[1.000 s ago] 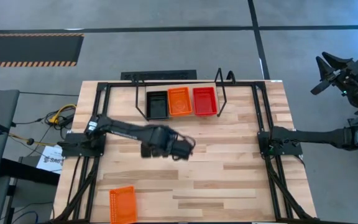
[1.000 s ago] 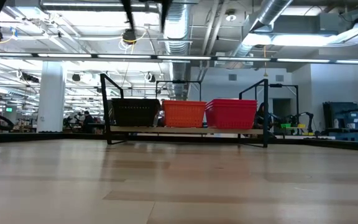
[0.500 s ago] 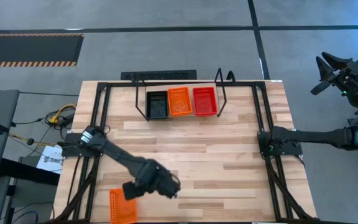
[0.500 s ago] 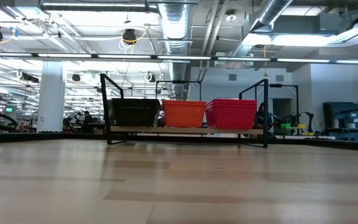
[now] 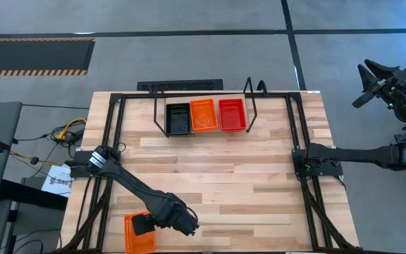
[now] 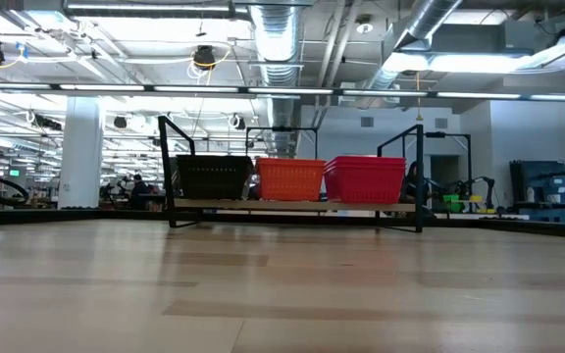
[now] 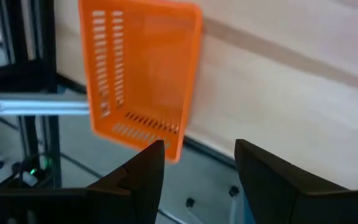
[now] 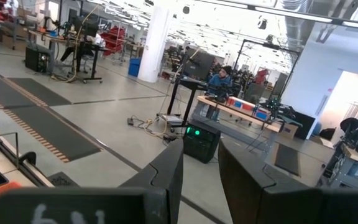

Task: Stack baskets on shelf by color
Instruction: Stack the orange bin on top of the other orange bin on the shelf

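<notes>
Baskets sit in two places right now. Most are on the shelf [image 5: 206, 99] at the far side of the worktop [image 5: 259, 176]: a black stack [image 5: 177, 118] on the left, an orange stack [image 5: 203, 115] in the middle and a red-pink stack [image 5: 232, 114] on the right. In the low view each color has its own spot, side by side, which is just what the job wants.

One lone orange basket [image 5: 138, 233] lies by itself at the near left corner of the worktop, right at the edge. In the left wrist view it hangs a bit past the edge, open side up.

I have my left gripper [image 5: 142, 225] down over that basket. Its jaws are spread apart with nothing between them, and they point at the basket's right long wall, by its near end. I think the wall should go between the jaws, because the thin rim is the easy part to pinch.

I judge this to be the last basket to move. It belongs on the orange stack in the middle. I worry about nudging it, since it is so close to the edge that it could fall off.

My right gripper [image 8: 197, 180] waits far off to the right of the worktop, aimed out at the room. Its jaws are parted and empty.
</notes>
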Controlling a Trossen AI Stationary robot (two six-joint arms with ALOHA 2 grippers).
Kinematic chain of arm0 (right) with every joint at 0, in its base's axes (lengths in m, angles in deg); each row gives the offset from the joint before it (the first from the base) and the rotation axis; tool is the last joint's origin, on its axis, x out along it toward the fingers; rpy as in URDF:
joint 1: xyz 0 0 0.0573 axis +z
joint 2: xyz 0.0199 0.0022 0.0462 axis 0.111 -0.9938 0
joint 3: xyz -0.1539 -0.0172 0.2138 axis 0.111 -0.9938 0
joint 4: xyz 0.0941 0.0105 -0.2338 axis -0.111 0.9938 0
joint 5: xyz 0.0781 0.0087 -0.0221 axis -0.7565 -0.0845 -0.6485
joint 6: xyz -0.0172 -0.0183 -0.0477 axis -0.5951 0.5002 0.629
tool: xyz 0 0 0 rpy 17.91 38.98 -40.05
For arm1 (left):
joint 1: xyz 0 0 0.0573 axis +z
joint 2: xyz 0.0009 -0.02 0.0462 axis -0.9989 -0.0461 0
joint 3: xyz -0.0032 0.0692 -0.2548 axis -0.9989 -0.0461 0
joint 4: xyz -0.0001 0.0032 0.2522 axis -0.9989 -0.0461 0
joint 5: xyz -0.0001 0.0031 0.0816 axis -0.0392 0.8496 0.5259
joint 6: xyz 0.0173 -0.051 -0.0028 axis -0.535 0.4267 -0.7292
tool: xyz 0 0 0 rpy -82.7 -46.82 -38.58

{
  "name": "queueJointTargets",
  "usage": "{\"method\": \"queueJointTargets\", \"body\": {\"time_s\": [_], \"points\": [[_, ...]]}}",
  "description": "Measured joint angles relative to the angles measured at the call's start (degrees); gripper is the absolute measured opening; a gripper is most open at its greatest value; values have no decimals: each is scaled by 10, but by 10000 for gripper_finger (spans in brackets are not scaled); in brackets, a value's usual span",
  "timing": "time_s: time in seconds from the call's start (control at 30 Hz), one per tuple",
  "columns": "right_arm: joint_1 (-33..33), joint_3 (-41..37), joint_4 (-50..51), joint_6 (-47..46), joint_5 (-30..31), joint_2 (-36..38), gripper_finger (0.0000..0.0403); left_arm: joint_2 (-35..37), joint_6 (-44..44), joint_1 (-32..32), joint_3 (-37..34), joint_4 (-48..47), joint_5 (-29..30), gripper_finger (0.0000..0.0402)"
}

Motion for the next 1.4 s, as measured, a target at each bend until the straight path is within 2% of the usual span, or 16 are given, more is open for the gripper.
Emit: {"method": "queueJointTargets", "body": {"time_s": [0.2, 0.43, 0.83, 1.17, 1.27, 1.4], "points": [[0, 0, 0, 4, 0, 0, 120, 1, -8, -6, -62, 47, 15, 183], [0, 0, -3, 19, 0, 0, 120, 1, -1, -25, -121, 145, -22, 167], [0, 0, -2, 30, 0, 0, 120, 1, -6, -31, -172, 166, -17, 153], [0, 0, -2, 43, 0, 0, 120, 1, -5, -26, -270, 348, -19, 151], [0, 0, -3, 44, 0, 0, 120, 1, -7, -12, -274, 355, -15, 127], [0, 0, -3, 45, 0, 0, 120, 1, -28, 9, -271, 354, 20, 48]]}}
